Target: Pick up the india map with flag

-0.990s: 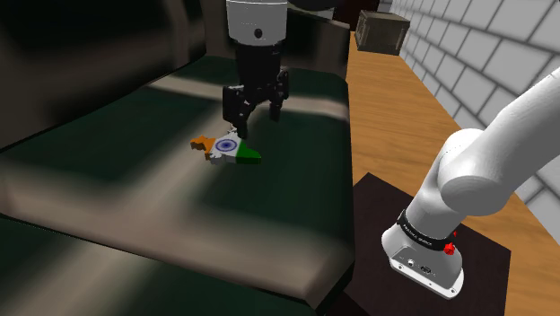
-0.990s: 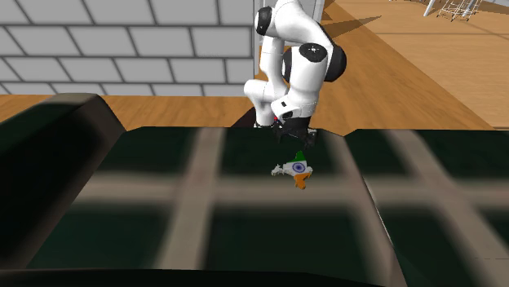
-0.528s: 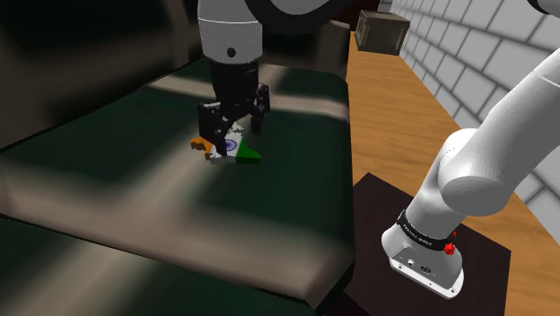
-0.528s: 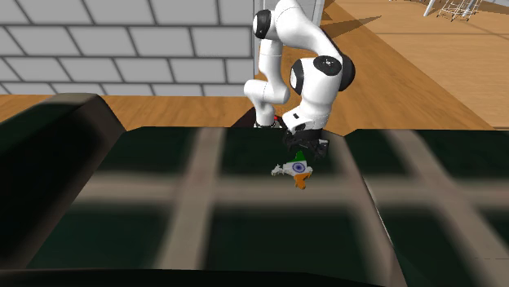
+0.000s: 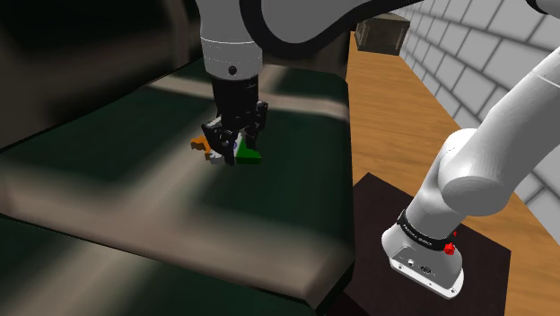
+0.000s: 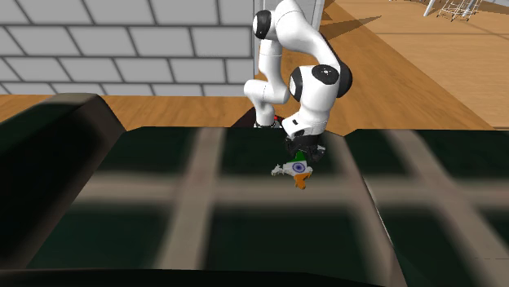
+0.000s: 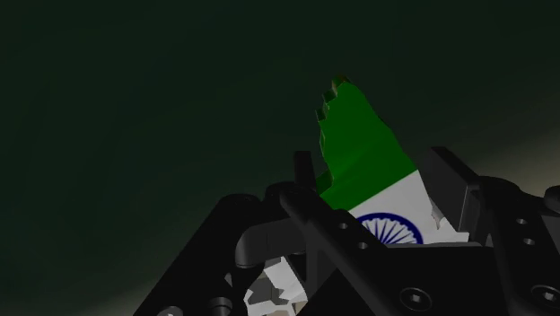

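The india map with flag point(image 5: 250, 156) lies flat on a dark green cushion point(image 5: 296, 188), with an orange end, a white middle bearing a blue wheel, and a green end. My black gripper point(image 5: 231, 149) has come straight down onto it and stands shut on its white middle. In the second exterior view the gripper point(image 6: 303, 155) sits at the map's point(image 6: 299, 169) green end. In the wrist view the two fingers point(image 7: 301, 179) clasp the map point(image 7: 359, 148) from both sides, and its green tip sticks out past them.
The cushion belongs to a dark sofa whose backrest point(image 5: 81, 63) rises at the shoulder view's left. My dark stand point(image 5: 431, 269) is at the lower right, on a wooden floor point(image 5: 386, 108). A dark box point(image 5: 381, 31) sits by the brick wall point(image 5: 485, 45).
The gripper came down from above the map onto it and its fingers went from open to shut around the map. The map has not moved.
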Controlling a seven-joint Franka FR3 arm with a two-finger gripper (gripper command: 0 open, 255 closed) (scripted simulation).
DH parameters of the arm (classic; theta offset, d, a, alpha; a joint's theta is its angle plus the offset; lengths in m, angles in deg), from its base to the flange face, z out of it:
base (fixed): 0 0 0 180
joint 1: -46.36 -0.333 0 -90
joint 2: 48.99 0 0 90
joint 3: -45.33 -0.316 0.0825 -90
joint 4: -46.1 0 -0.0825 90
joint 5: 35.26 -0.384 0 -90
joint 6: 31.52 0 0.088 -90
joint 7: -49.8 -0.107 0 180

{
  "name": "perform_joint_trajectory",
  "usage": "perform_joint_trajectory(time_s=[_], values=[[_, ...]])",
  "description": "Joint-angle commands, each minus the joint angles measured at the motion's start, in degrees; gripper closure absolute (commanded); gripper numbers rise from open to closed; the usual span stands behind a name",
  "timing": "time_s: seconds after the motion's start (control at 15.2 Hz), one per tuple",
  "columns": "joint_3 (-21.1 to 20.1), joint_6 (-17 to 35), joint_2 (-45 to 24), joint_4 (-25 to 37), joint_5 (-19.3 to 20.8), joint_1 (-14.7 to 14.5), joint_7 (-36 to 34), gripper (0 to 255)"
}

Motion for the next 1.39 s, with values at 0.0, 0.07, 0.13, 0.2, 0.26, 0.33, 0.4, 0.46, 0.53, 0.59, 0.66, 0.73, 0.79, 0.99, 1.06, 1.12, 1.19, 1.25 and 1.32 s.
perform_joint_trajectory(time_s=[0.0, 0.07, 0.13, 0.2, 0.26, 0.33, 0.4, 0.46, 0.53, 0.59, 0.66, 0.73, 0.79, 0.99, 1.06, 1.12, 1.19, 1.25, 1.32], values=[[0.0, 0.1, -0.1, -0.1, 0.0, 0.0, 0.0, 255], [0.0, 0.1, -0.1, -0.1, 0.0, 0.0, 0.0, 255], [0.0, 0.1, -0.1, -0.1, 0.0, 0.0, 0.0, 255], [0.0, 0.1, -0.1, -0.1, 0.0, 0.0, 0.0, 255], [0.0, 0.1, -0.1, -0.1, 0.0, 0.0, 0.0, 255], [0.0, 0.1, -0.1, -0.2, 0.0, 0.0, 0.0, 255], [0.0, 0.0, -0.1, 0.0, 0.0, 0.0, 0.0, 255], [0.1, -0.7, 0.0, 0.6, 0.0, 0.0, 0.0, 255], [0.1, -1.5, 0.1, 1.3, 0.0, 0.1, 0.1, 255], [0.2, -2.3, 0.2, 2.0, 0.0, 0.1, 0.1, 255], [0.3, -3.0, 0.3, 2.7, -0.1, 0.1, 0.1, 255], [0.3, -3.8, 0.4, 3.4, -0.1, 0.1, 0.2, 255], [0.4, -4.6, 0.5, 4.1, -0.1, 0.1, 0.2, 255], [0.6, -6.9, 0.6, 6.3, 0.0, 0.2, 0.2, 255], [0.6, -7.7, 0.6, 7.0, 0.0, 0.2, 0.2, 255], [0.7, -8.4, 0.6, 7.8, 0.0, 0.3, 0.2, 255], [0.7, -9.2, 0.6, 8.6, 0.0, 0.3, 0.2, 255], [0.7, -10.0, 0.5, 9.4, 0.1, 0.3, 0.2, 255], [0.8, -10.7, 0.5, 10.2, 0.1, 0.4, 0.1, 255]])
